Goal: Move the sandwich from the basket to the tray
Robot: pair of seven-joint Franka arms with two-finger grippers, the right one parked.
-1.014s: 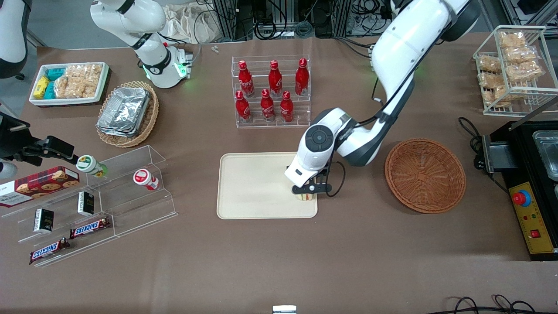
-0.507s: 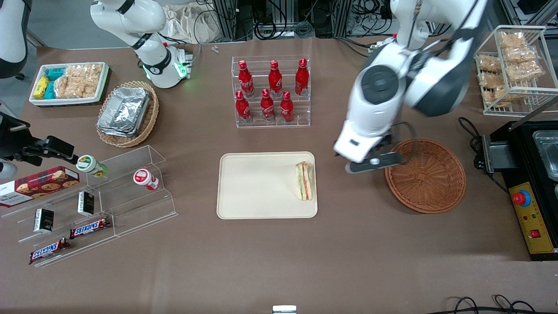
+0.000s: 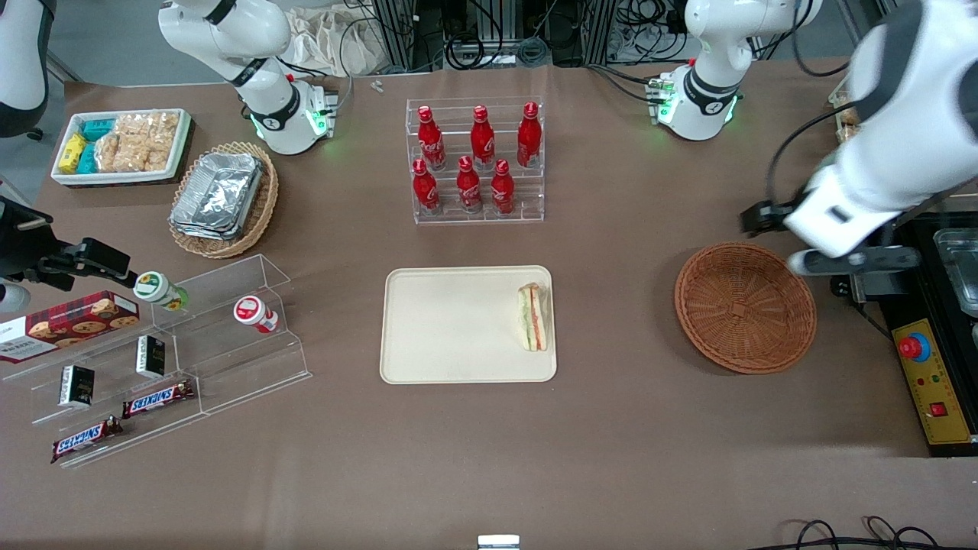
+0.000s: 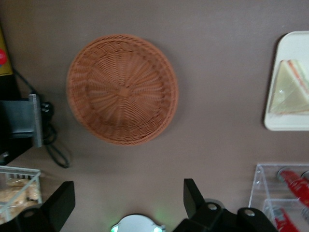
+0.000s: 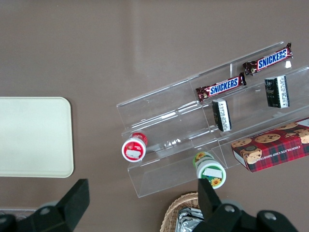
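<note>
The sandwich (image 3: 533,317) (image 4: 289,87) lies on the cream tray (image 3: 451,325) (image 4: 288,122), close to the tray's edge nearest the basket. Nothing is in the reddish-brown wicker basket (image 3: 745,305) (image 4: 123,89), which sits on the table toward the working arm's end. My left gripper (image 3: 829,221) (image 4: 126,205) hangs high above the table, over the basket's rim on the working arm's side and far from the sandwich. It is open, and the wrist view shows nothing between its wide-apart black fingers (image 4: 193,195).
A clear rack of red bottles (image 3: 475,160) (image 4: 289,195) stands farther from the front camera than the tray. A black machine with a red button (image 3: 928,336) sits beside the basket. An acrylic snack shelf (image 3: 153,351), a foil-tray basket (image 3: 223,197) and a white bin (image 3: 122,145) lie toward the parked arm's end.
The gripper let go of the sandwich on the tray, rose, and swung across the basket toward the working arm's end. The sandwich has stayed put since half a second ago.
</note>
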